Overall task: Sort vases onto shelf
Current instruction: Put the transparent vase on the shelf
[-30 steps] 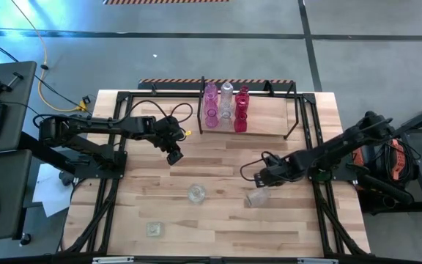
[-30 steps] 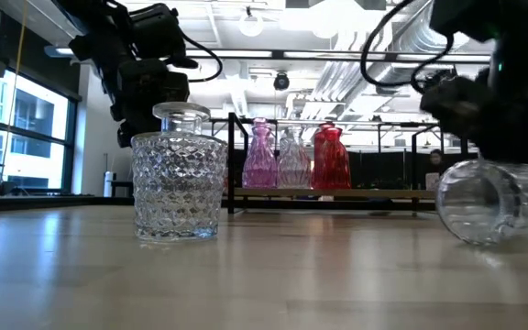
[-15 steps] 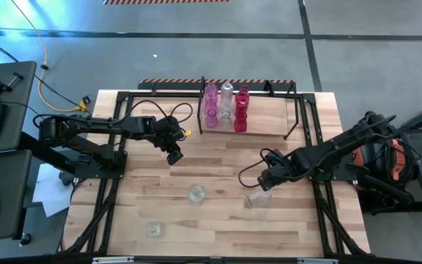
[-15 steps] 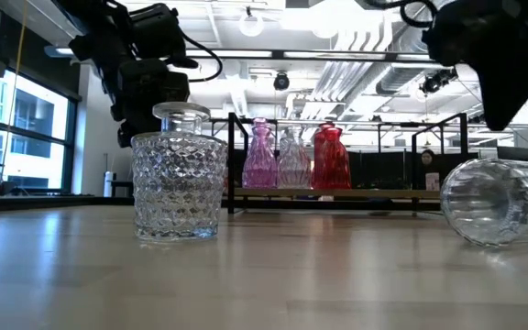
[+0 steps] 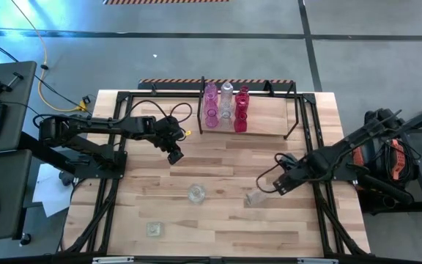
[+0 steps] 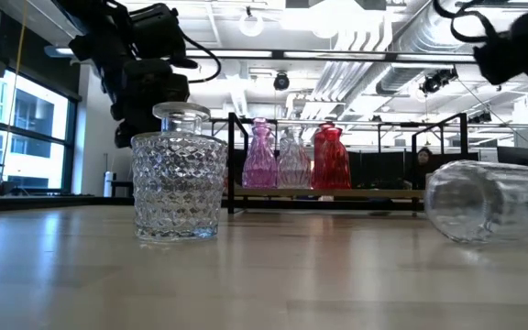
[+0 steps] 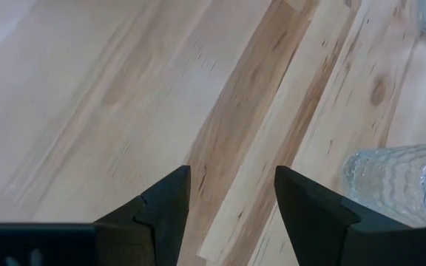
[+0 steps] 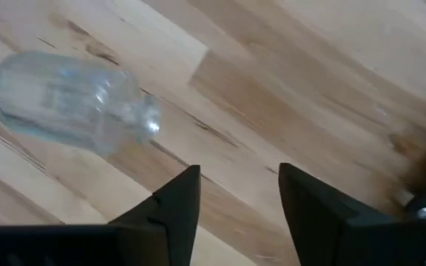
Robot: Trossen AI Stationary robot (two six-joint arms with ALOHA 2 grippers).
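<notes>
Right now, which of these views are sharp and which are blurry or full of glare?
High view: even light, sharp, the shelf clear. Low view: bright ceiling lamps behind, the faceted clear vase crisp, the tipped clear vase soft near the edge. Left wrist view: wood grain fairly sharp. Right wrist view: the lying vase hazy, with a small glint at its mouth.

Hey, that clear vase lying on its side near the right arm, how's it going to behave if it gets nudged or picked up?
The clear vase lies on its side on the bare table, and its body looks round, so a nudge would probably roll it. It appears to be smooth glass, so likely slippery to pinch and breakable if dropped. The right end effector stands open beside it, not touching.
</notes>
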